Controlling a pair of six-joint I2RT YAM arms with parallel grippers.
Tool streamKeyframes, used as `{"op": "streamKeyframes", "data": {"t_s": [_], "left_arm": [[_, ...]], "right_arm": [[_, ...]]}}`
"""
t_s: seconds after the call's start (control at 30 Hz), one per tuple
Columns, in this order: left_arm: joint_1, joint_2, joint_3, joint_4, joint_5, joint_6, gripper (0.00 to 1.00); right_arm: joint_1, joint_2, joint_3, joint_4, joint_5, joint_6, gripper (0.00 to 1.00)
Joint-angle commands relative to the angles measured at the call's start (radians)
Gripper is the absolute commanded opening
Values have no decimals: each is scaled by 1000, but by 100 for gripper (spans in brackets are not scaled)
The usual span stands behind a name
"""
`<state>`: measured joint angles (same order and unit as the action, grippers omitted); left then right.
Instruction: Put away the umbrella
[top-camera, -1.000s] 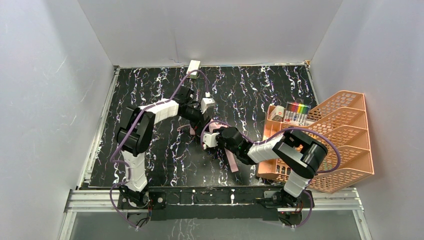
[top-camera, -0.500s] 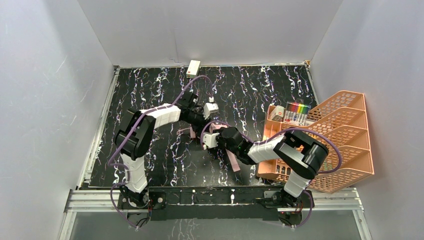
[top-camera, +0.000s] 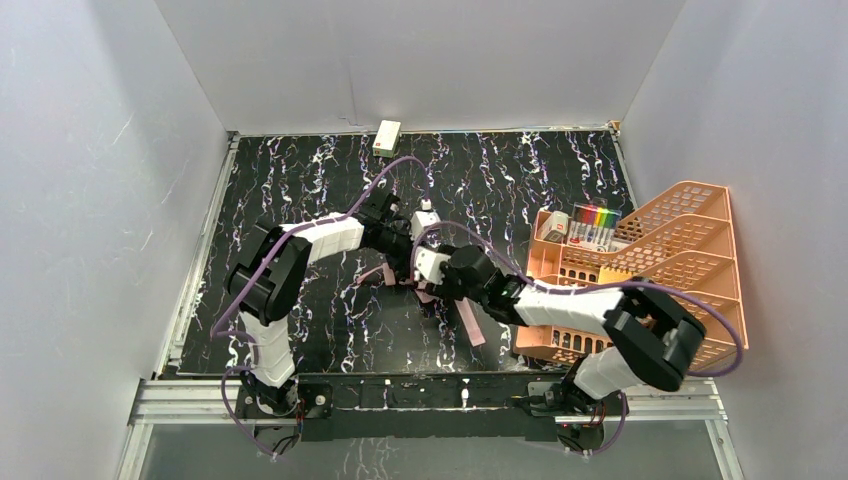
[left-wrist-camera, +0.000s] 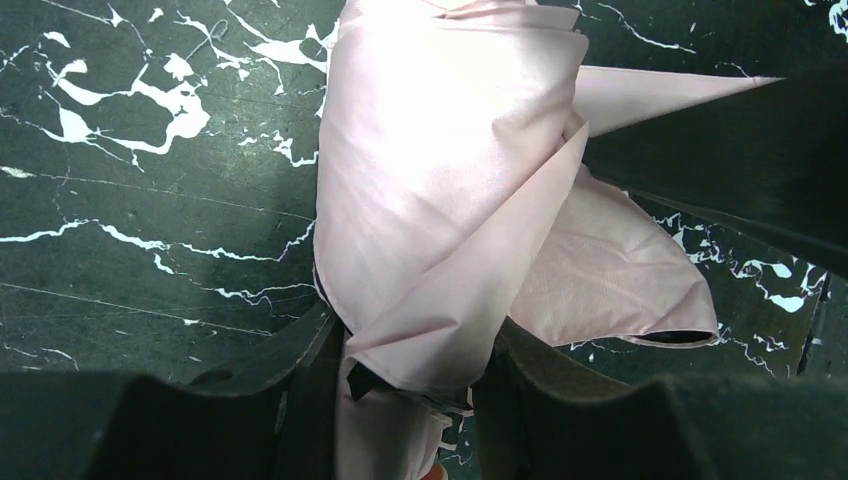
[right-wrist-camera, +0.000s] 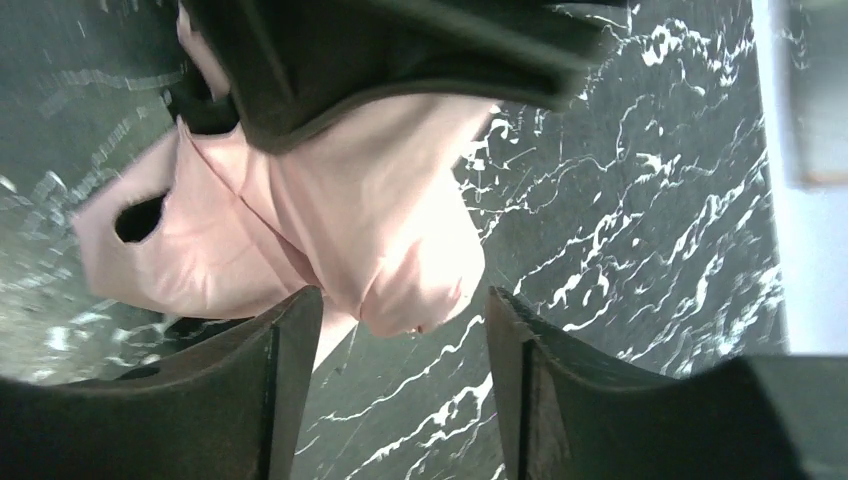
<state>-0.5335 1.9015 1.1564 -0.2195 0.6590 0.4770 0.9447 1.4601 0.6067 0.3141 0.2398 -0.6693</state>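
Marbled table (top-camera: 520, 170) bears orange rack (top-camera: 690, 250), cream box (top-camera: 387, 137); left hand (left-wrist-camera: 410, 370) pinches umbrella (left-wrist-camera: 440, 180), right hand (right-wrist-camera: 400, 310) spread

Left arm (top-camera: 318, 238) and right arm (top-camera: 560, 301) angled inward, left fingers (left-wrist-camera: 300, 395) pinched, right fingers (right-wrist-camera: 285, 385) apart

Overhead rear camera surveys the table (top-camera: 300, 170); wrist cameras, close behind left hand (left-wrist-camera: 410, 340) and right hand (right-wrist-camera: 400, 300), share the umbrella (left-wrist-camera: 440, 150).
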Motion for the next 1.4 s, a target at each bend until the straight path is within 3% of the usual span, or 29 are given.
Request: {"op": "streamKeyframes", "data": {"t_s": [0.0, 0.17, 0.37, 0.57, 1.0, 1.2, 1.37], "left_arm": [[11, 37, -53, -68, -216, -3, 1], [10, 34, -59, -60, -232, -24, 1], [9, 31, -66, -55, -226, -67, 1], [2, 40, -80, -58, -230, -114, 0], [-8, 45, -85, -57, -250, -156, 0], [-8, 40, -90, -47, -264, -180, 0], [-8, 34, -92, -41, -276, -181, 0]], "right_arm": [[6, -134, 79, -235, 15, 407, 72], [6, -251, 62, -413, 32, 791, 81], [6, -202, 118, -720, 59, 1151, 79], [5, -166, 83, -779, 42, 1360, 72], [10, 0, 141, -890, 24, 1347, 67], [8, 35, 100, -856, -20, 1325, 46], [-4, 75, 76, -847, -34, 1326, 34]]}}
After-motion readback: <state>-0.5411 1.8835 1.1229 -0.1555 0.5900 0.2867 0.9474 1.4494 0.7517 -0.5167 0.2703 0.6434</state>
